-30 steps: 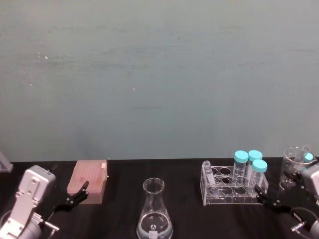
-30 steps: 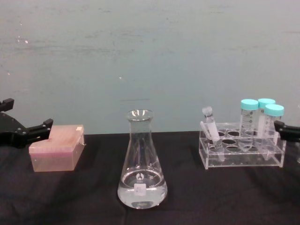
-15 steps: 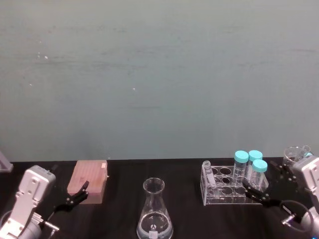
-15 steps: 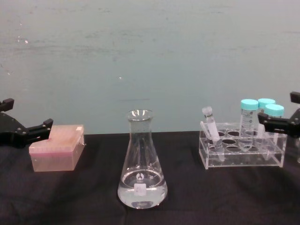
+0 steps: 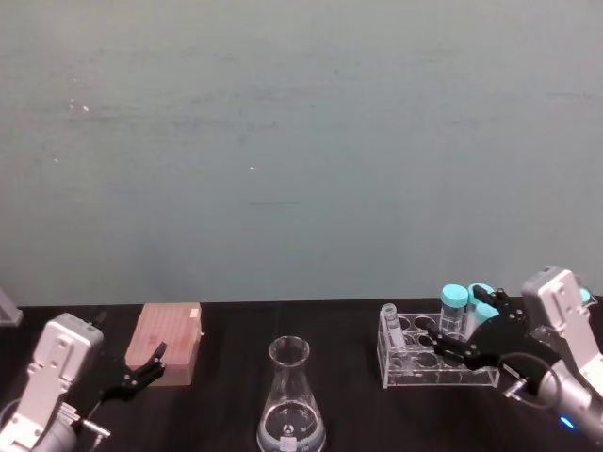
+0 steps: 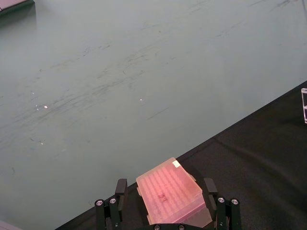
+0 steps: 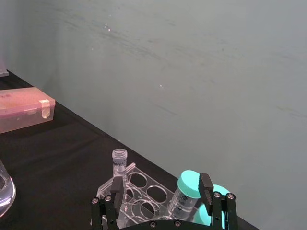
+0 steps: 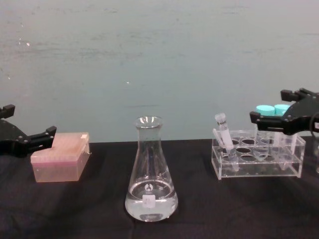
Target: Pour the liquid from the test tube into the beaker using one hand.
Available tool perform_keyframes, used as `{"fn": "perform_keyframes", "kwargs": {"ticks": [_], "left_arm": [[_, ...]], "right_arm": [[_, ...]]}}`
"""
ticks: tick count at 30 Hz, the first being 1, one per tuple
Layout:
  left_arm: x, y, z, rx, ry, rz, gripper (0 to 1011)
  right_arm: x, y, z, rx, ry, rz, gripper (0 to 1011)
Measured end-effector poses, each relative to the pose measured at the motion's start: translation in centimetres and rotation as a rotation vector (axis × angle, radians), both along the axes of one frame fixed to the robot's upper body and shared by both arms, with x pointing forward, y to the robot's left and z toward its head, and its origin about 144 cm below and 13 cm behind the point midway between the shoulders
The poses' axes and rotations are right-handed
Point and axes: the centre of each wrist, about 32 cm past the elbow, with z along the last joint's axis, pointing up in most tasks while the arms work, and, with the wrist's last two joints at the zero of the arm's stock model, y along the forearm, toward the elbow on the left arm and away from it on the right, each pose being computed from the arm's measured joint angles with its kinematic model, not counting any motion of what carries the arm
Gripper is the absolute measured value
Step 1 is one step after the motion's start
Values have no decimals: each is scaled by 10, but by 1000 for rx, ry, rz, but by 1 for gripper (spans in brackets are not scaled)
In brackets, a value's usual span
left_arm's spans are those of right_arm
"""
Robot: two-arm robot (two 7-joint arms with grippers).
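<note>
**Right gripper hanging over the rack, small tube not grabbed yet**

The right gripper (image 7: 161, 182) has its fingers spread wide and holds nothing. It sits above the clear tube rack (image 8: 249, 170), at the 3 o'clock end by the turquoise-capped tubes (image 8: 264, 109). I'd guess it's open like that so it can straddle the slim test tube (image 8: 224, 130). That tube leans in a hole at the rack's 9 o'clock end, probably because it's skinnier than the hole. I can't make out the liquid inside it. The conical flask (image 8: 151, 169) stands upright on the black table (image 8: 89, 211) at about 9 o'clock from the rack, well apart, with its mouth open for pouring. The left gripper (image 6: 165, 186) is also spread, parked by the pink tip box (image 8: 60, 157), out of the way.
</note>
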Motion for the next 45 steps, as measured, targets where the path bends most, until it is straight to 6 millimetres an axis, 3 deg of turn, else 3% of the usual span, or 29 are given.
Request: {"fn": "perform_keyframes", "kwargs": {"ticks": [17, 45], "left_arm": [[0, 0, 0, 0, 0, 0, 1000], [0, 0, 0, 0, 0, 0, 1000]], "right_arm": [[32, 5, -1, 16, 74, 75, 1000], [65, 16, -1, 18, 155, 192, 1000]]}}
